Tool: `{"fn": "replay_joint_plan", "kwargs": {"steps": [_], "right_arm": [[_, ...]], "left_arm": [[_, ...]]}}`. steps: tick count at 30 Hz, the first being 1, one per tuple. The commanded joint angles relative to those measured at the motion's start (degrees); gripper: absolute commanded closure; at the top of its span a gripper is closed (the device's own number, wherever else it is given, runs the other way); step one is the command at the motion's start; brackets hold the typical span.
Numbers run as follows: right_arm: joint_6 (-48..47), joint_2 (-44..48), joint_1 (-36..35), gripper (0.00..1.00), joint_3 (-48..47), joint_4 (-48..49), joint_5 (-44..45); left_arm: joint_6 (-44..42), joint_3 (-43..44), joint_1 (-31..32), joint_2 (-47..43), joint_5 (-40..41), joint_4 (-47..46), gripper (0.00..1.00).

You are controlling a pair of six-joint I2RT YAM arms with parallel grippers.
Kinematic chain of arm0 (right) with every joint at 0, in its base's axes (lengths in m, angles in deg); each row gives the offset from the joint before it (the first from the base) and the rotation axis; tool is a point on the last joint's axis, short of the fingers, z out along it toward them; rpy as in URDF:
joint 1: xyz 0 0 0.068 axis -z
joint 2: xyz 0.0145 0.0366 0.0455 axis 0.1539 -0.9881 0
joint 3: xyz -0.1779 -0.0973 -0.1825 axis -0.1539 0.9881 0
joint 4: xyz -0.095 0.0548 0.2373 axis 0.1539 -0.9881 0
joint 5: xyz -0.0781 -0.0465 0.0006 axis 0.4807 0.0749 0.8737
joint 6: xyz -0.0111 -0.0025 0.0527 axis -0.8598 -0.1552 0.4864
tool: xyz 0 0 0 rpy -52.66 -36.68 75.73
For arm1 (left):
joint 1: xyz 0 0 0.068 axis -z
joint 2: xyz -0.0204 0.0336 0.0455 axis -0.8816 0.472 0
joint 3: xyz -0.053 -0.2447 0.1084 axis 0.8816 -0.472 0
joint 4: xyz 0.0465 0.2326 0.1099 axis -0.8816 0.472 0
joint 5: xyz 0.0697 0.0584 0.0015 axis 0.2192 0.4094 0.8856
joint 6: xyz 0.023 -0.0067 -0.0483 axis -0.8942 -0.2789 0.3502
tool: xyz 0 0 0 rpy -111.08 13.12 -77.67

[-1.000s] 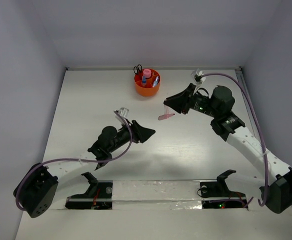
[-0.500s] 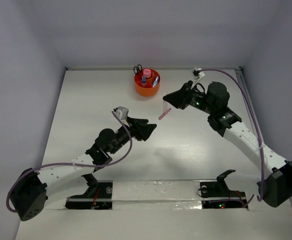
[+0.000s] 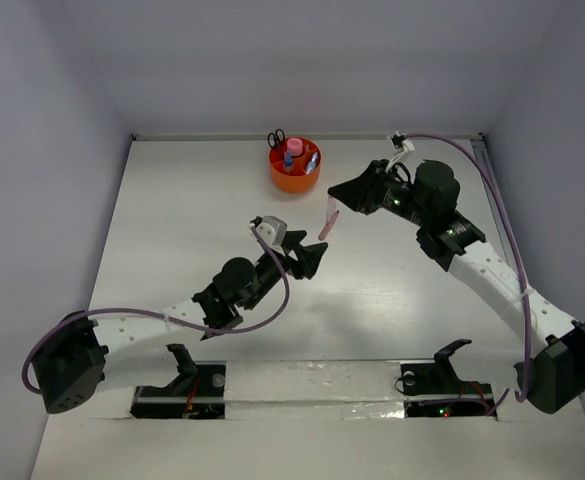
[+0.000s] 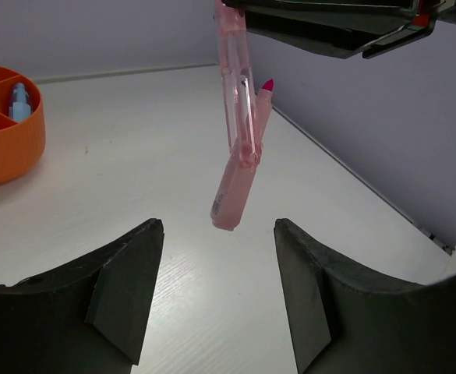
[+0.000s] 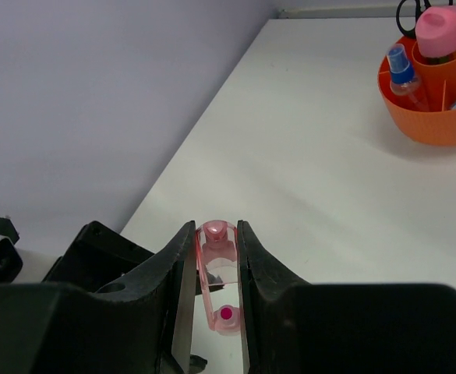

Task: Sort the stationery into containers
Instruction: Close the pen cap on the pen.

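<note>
My right gripper (image 3: pixel 338 207) is shut on a clear pink pen-like piece (image 3: pixel 327 224), which hangs down from it above the table; the right wrist view shows it clamped between the jaws (image 5: pixel 217 257). My left gripper (image 3: pixel 310 257) is open and empty, just below and left of the hanging pink piece (image 4: pixel 238 148). The round orange tub (image 3: pixel 295 168) stands at the back centre with a pink-capped glue bottle (image 3: pixel 295 147), a small blue-capped bottle (image 3: pixel 287 159) and black-handled scissors (image 3: pixel 276 137) in it. It also shows in the right wrist view (image 5: pixel 434 86) and the left wrist view (image 4: pixel 5 117).
The enclosure's white walls (image 3: pixel 42 150) close off the table on three sides. Two black fixtures (image 3: pixel 442 375) sit on the strip at the near edge.
My left arm has reached forward and right, bringing its open gripper under the pink piece. My right gripper has kept the pink piece in about the same place.
</note>
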Motion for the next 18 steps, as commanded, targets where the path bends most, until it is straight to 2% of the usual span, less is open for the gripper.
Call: {"fn": "replay_joint_plan", "kwargs": {"steps": [1,8,12,18], "right_arm": [[1.18,1.19,-0.77,1.0,-2.26,1.4,0.1],[0.91,1.37,-0.77,1.0,-2.0,0.96,0.19],[1.09,1.72,-0.77,1.0,-1.65,1.39,0.45],[1.18,1.81,-1.3,1.0,-1.03,2.18,1.07]], "left_arm": [[-3.35,4.22,1.39,1.47,1.85,-4.62,0.45],[-2.56,5.8,1.39,4.02,0.79,-5.32,0.46],[-2.64,7.21,1.39,5.69,0.17,-4.36,0.58],[-2.03,7.65,1.39,7.19,-0.97,-4.71,0.59]]}}
